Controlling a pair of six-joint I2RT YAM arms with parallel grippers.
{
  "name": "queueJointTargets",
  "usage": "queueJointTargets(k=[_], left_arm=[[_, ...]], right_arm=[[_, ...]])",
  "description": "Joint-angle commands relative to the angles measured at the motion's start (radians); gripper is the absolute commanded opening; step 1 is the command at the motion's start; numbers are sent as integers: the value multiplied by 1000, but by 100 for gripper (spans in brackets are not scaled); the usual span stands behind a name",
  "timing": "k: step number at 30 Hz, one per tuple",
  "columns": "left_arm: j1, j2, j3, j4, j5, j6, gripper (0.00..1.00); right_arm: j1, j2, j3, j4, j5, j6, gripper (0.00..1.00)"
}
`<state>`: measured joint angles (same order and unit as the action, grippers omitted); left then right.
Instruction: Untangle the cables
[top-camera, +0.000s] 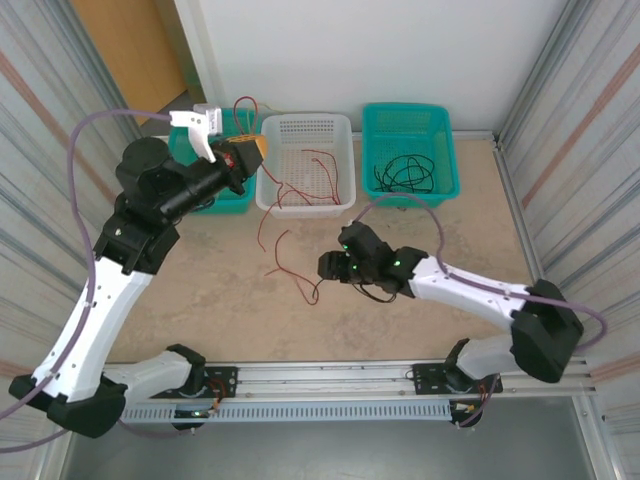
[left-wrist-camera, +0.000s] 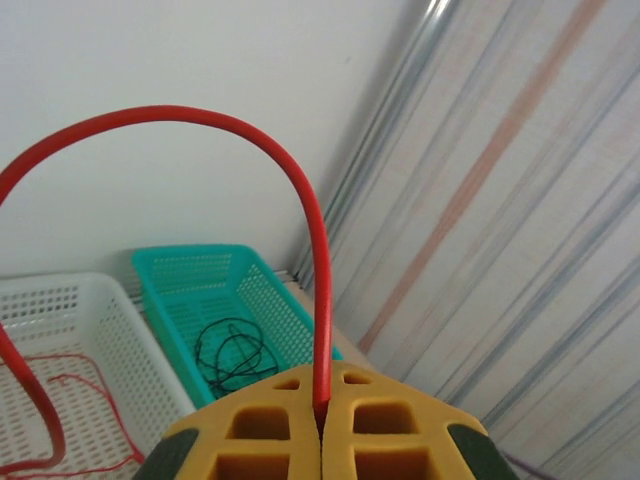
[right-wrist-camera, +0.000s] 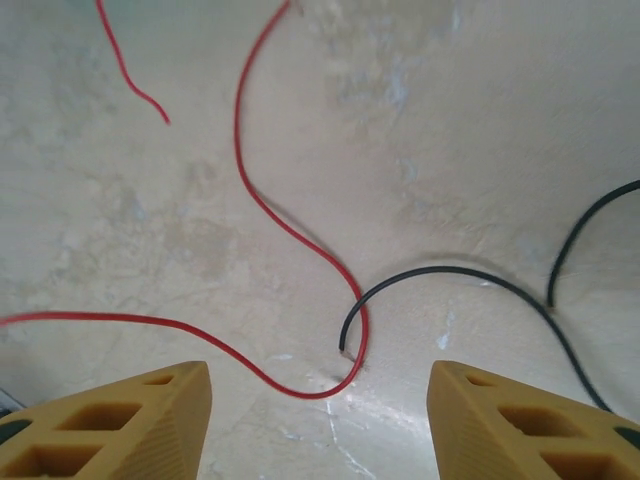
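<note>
The left gripper (left-wrist-camera: 320, 440) was clamped shut on a red cable (left-wrist-camera: 300, 180), pinched in the seam between its yellow fingers. From the grip the cable rose almost straight up, bent over in a tall arch towards the left and dropped down again past the edge of the left wrist view. In the top view this gripper was raised at the far left of the table (top-camera: 450, 230), just beside the white basket (top-camera: 305, 122), which held more thin red wire.

The right gripper (right-wrist-camera: 320, 420) hung low over the table near its middle, its jaws wide apart and holding nothing. Between its fingers (right-wrist-camera: 110, 420) a red strand (right-wrist-camera: 250, 190) lay flat on the table. It came down from the far side, curled into a small hook and ran off to the left. The end of a black cable (right-wrist-camera: 450, 272) lay inside that hook, touching or nearly touching it, and swept away in a curve to the right. Further out, the teal basket (top-camera: 407, 110) at the far right held a loose tangle of black wires (top-camera: 405, 175).
</note>
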<state>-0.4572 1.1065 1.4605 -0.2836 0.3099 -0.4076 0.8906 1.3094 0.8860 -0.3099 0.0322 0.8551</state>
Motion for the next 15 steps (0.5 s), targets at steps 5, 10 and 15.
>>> queueJointTargets(k=[5,10,15], left_arm=[[65,88,117,-13,3,25,0],[89,170,220,-25,1,56,0],[103,259,287,-44,-49,85,0]], right_arm=[[-12,-207,15,-202,136,-45,64],[-11,-263,-6,-218,143,-38,64],[-10,-294,-9,-218,158,-37,64]])
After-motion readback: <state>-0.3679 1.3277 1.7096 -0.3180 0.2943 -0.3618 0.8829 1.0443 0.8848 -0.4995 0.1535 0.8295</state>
